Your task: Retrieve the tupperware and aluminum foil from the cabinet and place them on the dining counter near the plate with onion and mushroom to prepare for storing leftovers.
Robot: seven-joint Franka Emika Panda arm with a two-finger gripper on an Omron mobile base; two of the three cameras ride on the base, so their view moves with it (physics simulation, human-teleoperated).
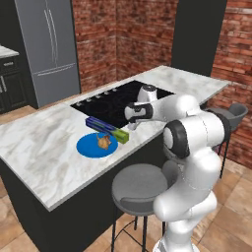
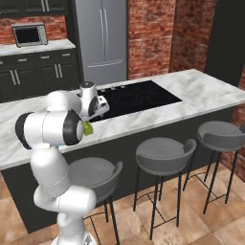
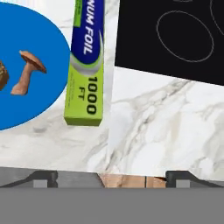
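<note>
The foil (image 3: 85, 65) lies flat on the tabletop (image 1: 44, 142), just beside the plate (image 3: 26, 35), between it and the cooktop (image 3: 175, 39). The end effector (image 3: 111, 177) hangs above with its tips far apart and nothing between them, so the foil looks delivered. The tub isn't apparent here, perhaps hidden by the arm. Next, probably: lift clear and go to the cabinet for the tub.
</note>
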